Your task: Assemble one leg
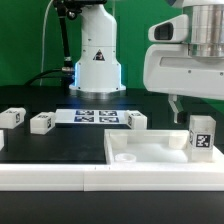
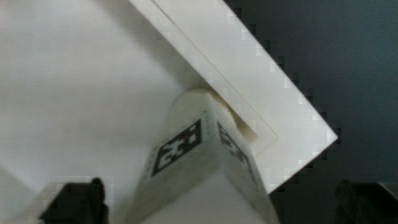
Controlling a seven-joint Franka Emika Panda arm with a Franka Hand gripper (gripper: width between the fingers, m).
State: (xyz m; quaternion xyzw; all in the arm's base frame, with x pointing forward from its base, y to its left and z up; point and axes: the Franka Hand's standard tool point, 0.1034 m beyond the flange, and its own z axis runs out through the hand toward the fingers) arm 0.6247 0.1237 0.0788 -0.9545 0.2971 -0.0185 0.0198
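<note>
- We see the leg (image 1: 200,137) standing upright on the white tabletop piece (image 1: 150,150), at its corner on the exterior view's right, long axis vertical.
- Our fingers (image 2: 79,197) hang spread wide and hold nothing; in the wrist view the leg (image 2: 205,160) lies between them, slightly nearer one tip.
- We judge the coming move turns on rotating our fingers about that vertical axis to line up with the leg.
- The leg looks like a small white post with a black-and-white tag facing outward.
</note>
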